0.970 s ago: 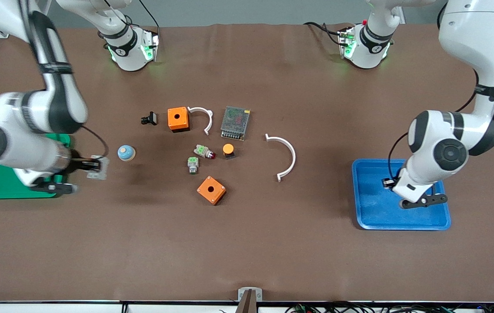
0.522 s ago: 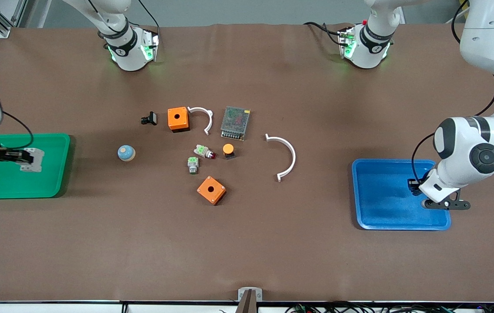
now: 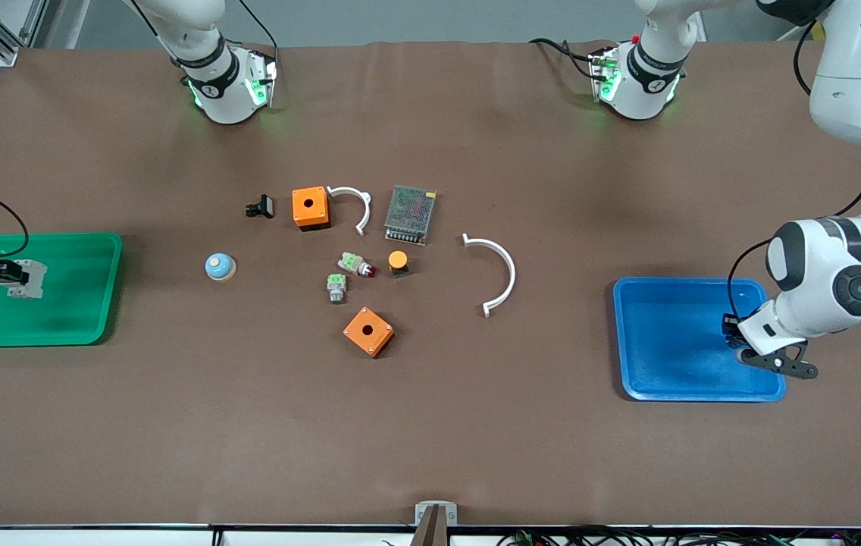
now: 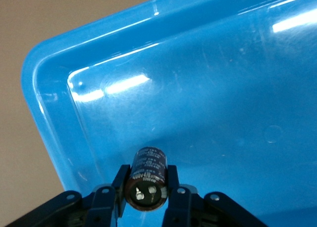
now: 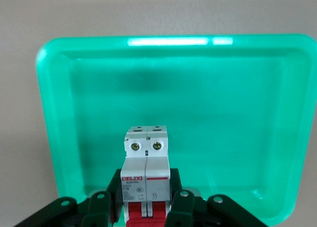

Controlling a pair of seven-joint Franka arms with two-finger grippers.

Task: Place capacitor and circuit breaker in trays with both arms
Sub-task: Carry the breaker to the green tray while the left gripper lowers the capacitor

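My right gripper (image 3: 15, 274) is shut on the circuit breaker (image 3: 31, 277), a white-grey block with red toggles, and holds it over the green tray (image 3: 74, 318). In the right wrist view the breaker (image 5: 146, 162) sits between the fingers of the right gripper (image 5: 147, 195), above the tray's floor (image 5: 233, 118). My left gripper (image 3: 732, 326) is over the blue tray (image 3: 665, 341), at its edge toward the left arm's end. In the left wrist view it (image 4: 146, 183) is shut on the capacitor (image 4: 147, 172), a small black cylinder, above the tray (image 4: 223, 88).
Mid-table lie two orange boxes (image 3: 310, 207) (image 3: 368, 331), two white curved pieces (image 3: 502, 273) (image 3: 355, 203), a mesh-covered unit (image 3: 410, 214), a black clip (image 3: 261, 206), a blue-topped knob (image 3: 219, 266), an orange-capped button (image 3: 398, 262) and two green push-buttons (image 3: 355, 263) (image 3: 336, 287).
The right gripper carried the breaker from beside the green tray to over it. The left gripper moved across the blue tray toward the left arm's end.
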